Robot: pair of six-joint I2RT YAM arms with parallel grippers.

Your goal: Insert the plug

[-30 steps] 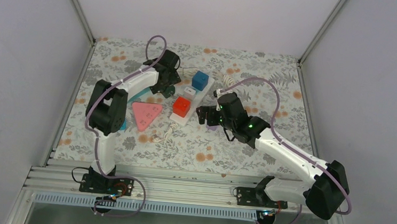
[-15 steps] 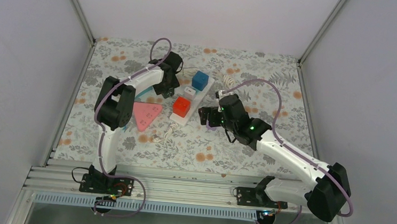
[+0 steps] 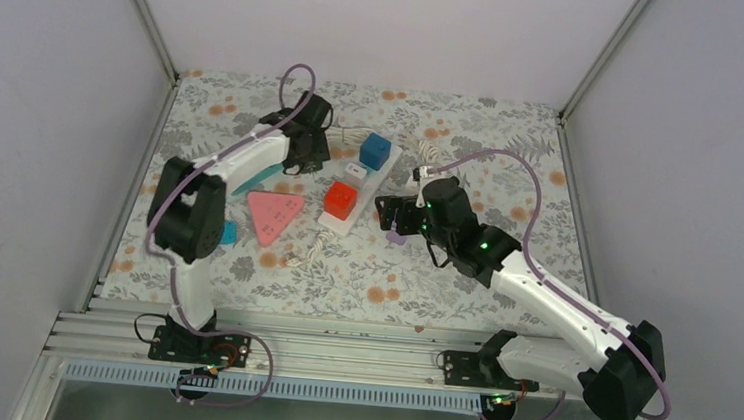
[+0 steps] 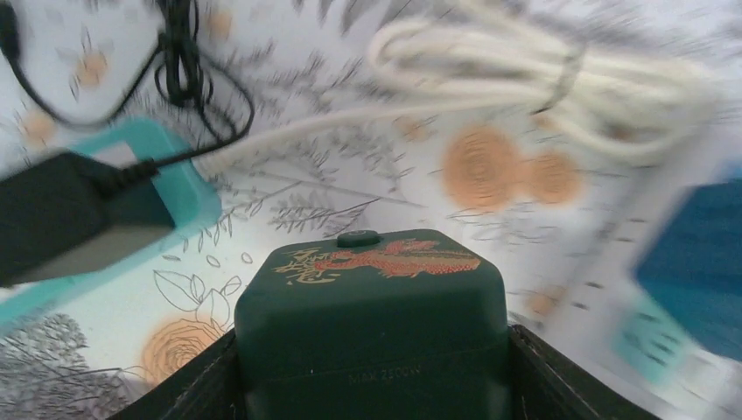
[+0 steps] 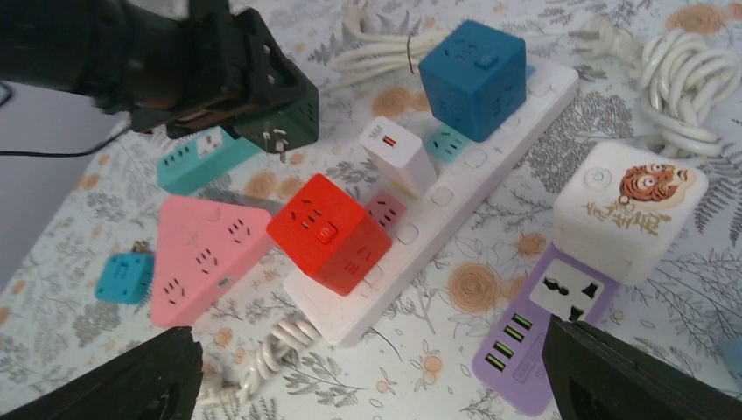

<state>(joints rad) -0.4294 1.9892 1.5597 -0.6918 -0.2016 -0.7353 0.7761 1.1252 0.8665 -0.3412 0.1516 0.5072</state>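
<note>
Dark green cube plug [image 4: 372,324], red dragon print on its top face, pinched between the left gripper [image 5: 265,99] fingers, jaws drawn in to its width. Held off the floral mat [image 5: 420,367], metal prongs [image 5: 278,140] bare and seated in no socket. Hangs just left of the white power strip [image 5: 512,131], close by one end of a teal power strip [image 5: 188,162] with a black adapter [image 4: 61,219] plugged into it.

On the white strip, from far end to near: blue cube [image 5: 472,74], small white charger [image 5: 398,153], red cube [image 5: 328,232]. Behind its far end, a tied bundle of white cord [image 5: 385,48].

Right gripper [image 3: 389,216] spread wide, nothing between its fingers [image 5: 114,385]; hovers over the mat on the strip's right side. Just beside it, a purple power strip [image 5: 534,332] carrying a white cube with a tiger print [image 5: 630,210].

Flat on the mat left of the red cube, a pink triangular socket block [image 5: 206,254]; further left, a small light-blue cube [image 5: 122,276].
</note>
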